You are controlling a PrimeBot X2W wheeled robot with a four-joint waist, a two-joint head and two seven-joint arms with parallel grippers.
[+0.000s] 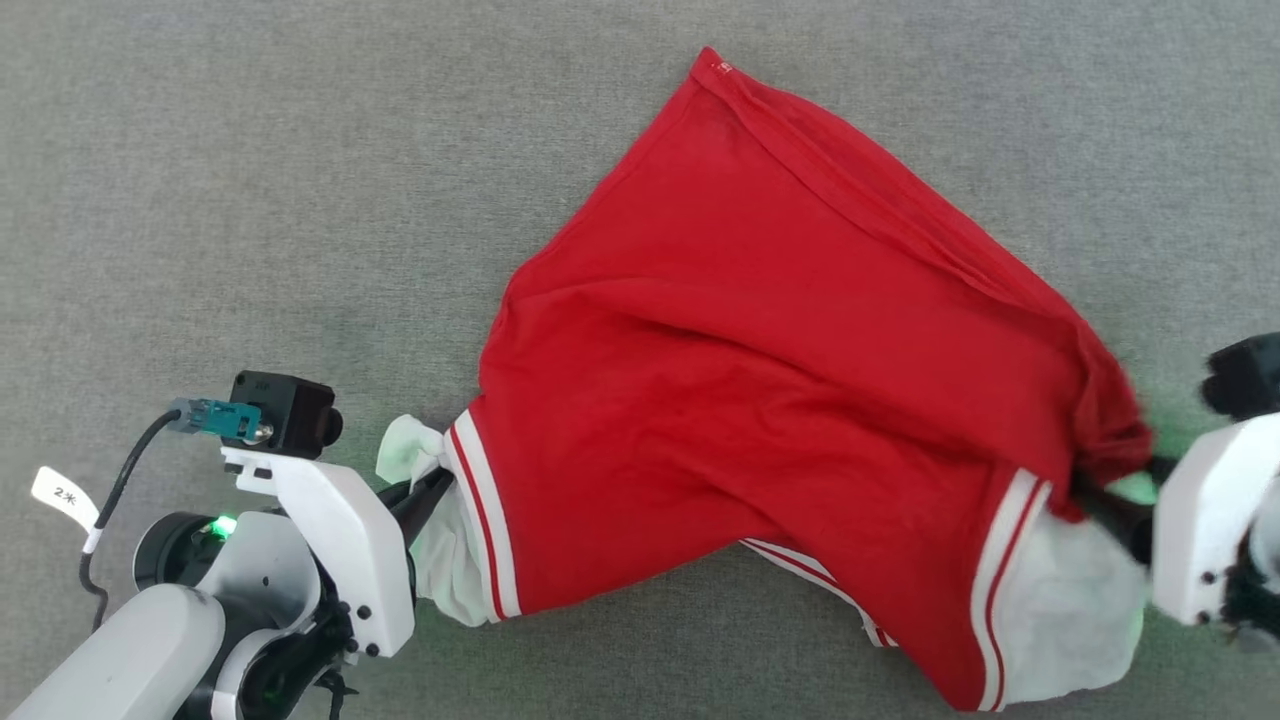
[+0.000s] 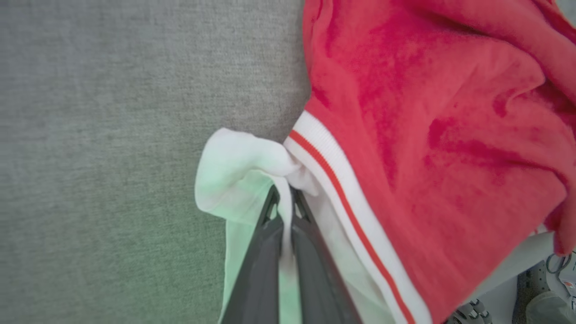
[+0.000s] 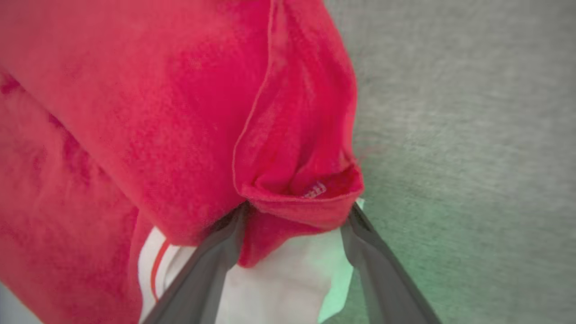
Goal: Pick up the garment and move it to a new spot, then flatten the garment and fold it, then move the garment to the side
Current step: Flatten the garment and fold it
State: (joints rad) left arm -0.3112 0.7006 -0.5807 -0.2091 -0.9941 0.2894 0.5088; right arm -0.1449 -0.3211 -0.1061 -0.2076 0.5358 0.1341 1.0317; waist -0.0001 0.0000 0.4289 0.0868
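Shirt (image 1: 760, 400) is laid crumpled on grey carpet (image 1: 250, 200), strung between both arms. White sleeve (image 2: 234, 157) is pinched tight in the left gripper (image 2: 282, 194), presumably as an anchor for flattening. Right gripper (image 3: 298, 210) jaws are spread wide. Bunched red hem (image 3: 297, 193) sits between them, apparently ungripped.

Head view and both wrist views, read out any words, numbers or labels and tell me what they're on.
"2米", as best it reads: on the white tag on the black cable, lower left of the head view.
Small white print on the garment, at its red hem: too blurred to read.
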